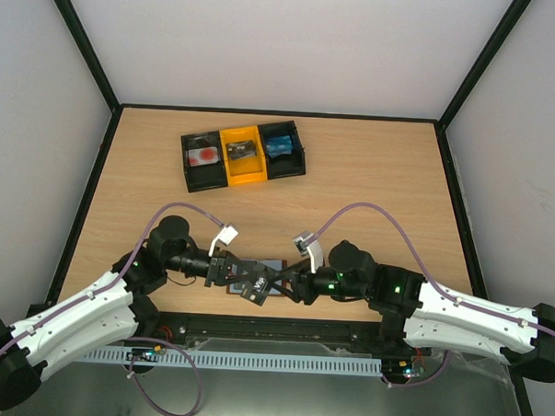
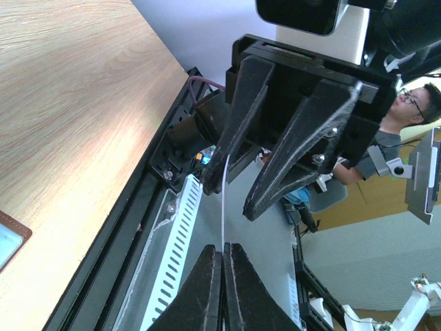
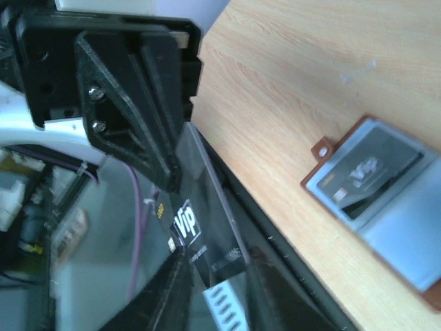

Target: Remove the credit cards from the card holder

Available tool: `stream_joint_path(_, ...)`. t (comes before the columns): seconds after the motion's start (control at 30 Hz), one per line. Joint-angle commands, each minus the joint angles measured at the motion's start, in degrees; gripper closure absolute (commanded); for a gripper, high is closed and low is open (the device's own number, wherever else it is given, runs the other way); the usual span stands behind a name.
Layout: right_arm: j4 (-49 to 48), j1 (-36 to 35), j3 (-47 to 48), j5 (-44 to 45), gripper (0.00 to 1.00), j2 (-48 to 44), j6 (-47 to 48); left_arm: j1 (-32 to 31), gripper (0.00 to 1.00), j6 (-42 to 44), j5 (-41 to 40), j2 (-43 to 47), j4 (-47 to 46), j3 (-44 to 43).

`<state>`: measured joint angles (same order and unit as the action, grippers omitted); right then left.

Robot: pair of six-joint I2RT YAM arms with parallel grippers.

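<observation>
High above the card holder, your left claw pinches the black credit card edge-on; centre your spread right claw around it, close squarely, then release left

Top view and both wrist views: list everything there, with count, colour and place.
table: one, light wood, under everything.
tray: one, black-yellow-black bins, far middle of the table.
white-and-red card: one, left-hand black bin.
dark card: one, yellow bin.
blue card: one, right-hand black bin.
card holder: one, reddish-brown, grey-blue inside, lying open near the front edge.
stowed card: one, dark, in the holder.
VIP card: one, black, held up between the grippers.
person: one, glasses, background of left wrist view.
left gripper: one, black, shut on the VIP card.
right gripper: one, black, jaws open around the same card.
</observation>
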<state>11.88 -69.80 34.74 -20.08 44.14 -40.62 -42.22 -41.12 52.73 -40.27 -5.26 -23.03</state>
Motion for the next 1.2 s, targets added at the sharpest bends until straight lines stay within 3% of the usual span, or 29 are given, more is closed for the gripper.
stream_joint_path(0.0, -3.95, 0.92, -1.18, -2.7, 0.97, -1.16, 0.15, -0.32, 0.98, 0.03, 0.88, 0.63, -1.41, 0.74)
stream_joint_path(0.13, -5.83, 1.07, -2.44, -2.35, 0.98, -1.4, -0.29, -0.23, 0.98, 1.91, -4.68, 0.86, 3.91, -1.01)
stream_joint_path(0.2, -7.06, 1.07, -3.35, 0.04, 0.98, -1.59, -0.89, -0.16, 0.86, 2.9, -8.64, 0.77, 6.74, -2.04)
stream_joint_path(0.27, -9.48, 1.07, -4.17, 1.25, 0.98, -1.6, -1.28, -0.02, 0.82, 3.16, -11.13, 0.66, 8.29, -2.73)
stream_joint_path(0.3, -10.94, 1.07, -4.5, 1.79, 0.98, -1.69, -1.67, 0.05, 0.75, 3.3, -12.36, 0.64, 8.91, -3.25)
stream_joint_path(0.37, -13.75, 1.07, -5.21, 3.52, 0.98, -1.69, -2.28, 0.03, 0.36, 3.43, -17.25, 0.72, 12.3, -5.45)
stream_joint_path(0.4, -15.08, 1.08, -5.6, 4.54, 0.98, -1.61, -2.47, 0.03, 0.26, 3.81, -19.82, 0.97, 14.24, -6.68)
stream_joint_path(0.5, -17.36, 1.07, -5.39, 9.01, 0.98, -0.45, -2.75, 0.03, 0.14, 4.18, -30.19, 3.13, 19.98, -9.96)
stream_joint_path(0.57, -18.7, 1.15, -4.83, 12.87, 0.98, 1.08, -2.71, 0.11, 0.01, 4.15, -37.11, 4.67, 23.46, -11.9)
stream_joint_path(0.83, -26.0, 4.78, 2.25, 30.59, 0.98, 17.06, -1.13, 0.12, 0.01, 2.12, -56.58, 12.48, 31.77, -14.54)
stream_joint_path(1.17, -32.44, 13.88, 17.63, 35.03, 0.98, 44.12, 2.81, -0.14, 0.01, 1.2, -61.94, 16.88, 32.65, -13.44)
